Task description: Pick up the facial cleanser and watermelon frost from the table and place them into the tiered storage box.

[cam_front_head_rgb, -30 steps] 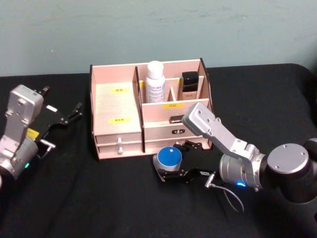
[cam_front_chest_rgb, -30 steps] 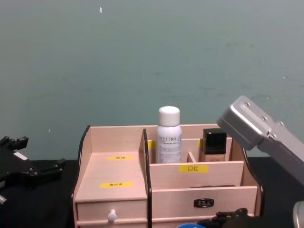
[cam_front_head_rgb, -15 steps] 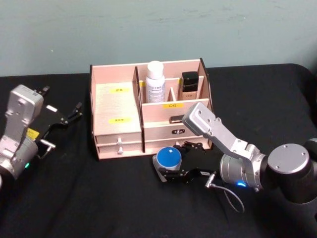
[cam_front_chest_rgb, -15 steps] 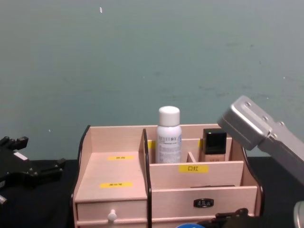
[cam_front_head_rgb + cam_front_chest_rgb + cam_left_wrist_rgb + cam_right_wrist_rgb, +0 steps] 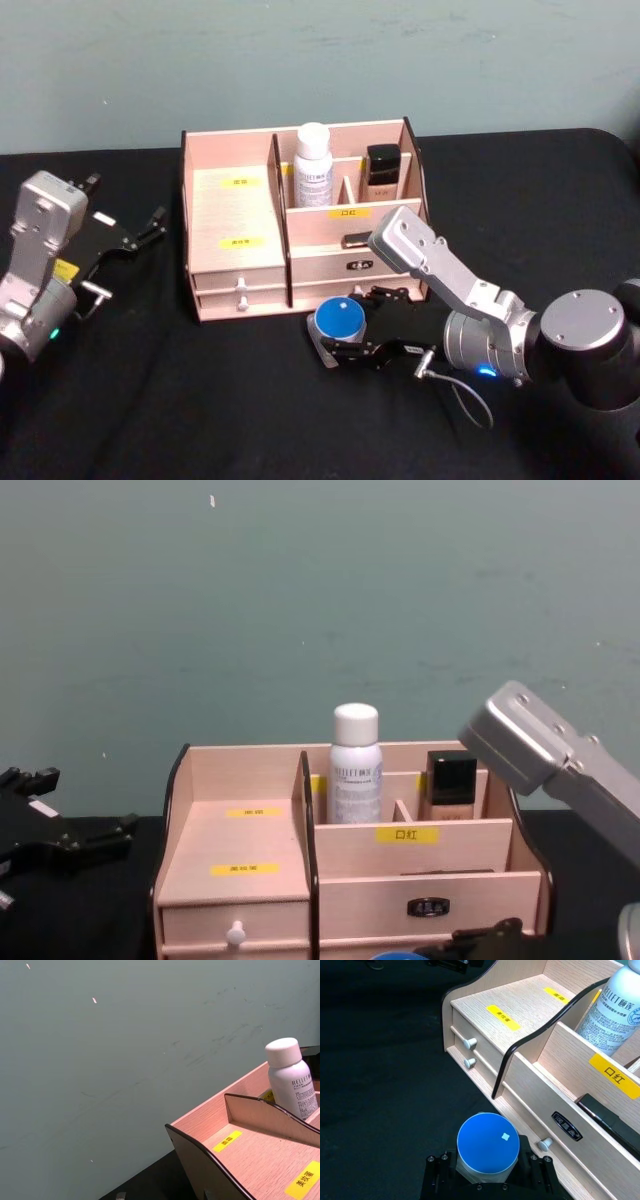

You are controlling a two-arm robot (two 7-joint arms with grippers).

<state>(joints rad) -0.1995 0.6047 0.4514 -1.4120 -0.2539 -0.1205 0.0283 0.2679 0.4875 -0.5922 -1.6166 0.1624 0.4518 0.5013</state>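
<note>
Firstly, right gripper [image 5: 342, 330]: I log it low over the table [image 5: 200, 410], just in front of the box [image 5: 235, 215]. Its black fingers [image 5: 436, 1175] sit closed against both sides of the jar [image 5: 488, 1147].

Jar: upright, with its blue lid facing up and a small pale mark on the lid. It stands between those fingers, just beside the box's lower right drawer front and apart from it. I cannot tell whether its base touches the cloth.

Cleanser [image 5: 314, 165]: upright inside the box, in the back compartment just right of the tall dark-edged divider. Its white cap stands above the rim. I also see it in the chest view [image 5: 356, 765] and from both wrists [image 5: 290, 1077] [image 5: 616, 1012].

Black-capped bottle [image 5: 381, 170]: upright in the back compartment to the right of the cleanser, with a low partition between them.

Box: stepped wooden organiser with yellow labels. Two small drawers with white knobs sit at its lower left, and both are closed.

Left gripper [image 5: 122, 205]: out to the left of the box, well apart from it, with its jaws spread wide and nothing in them. The chest view shows it at the left edge [image 5: 72, 805].
</note>
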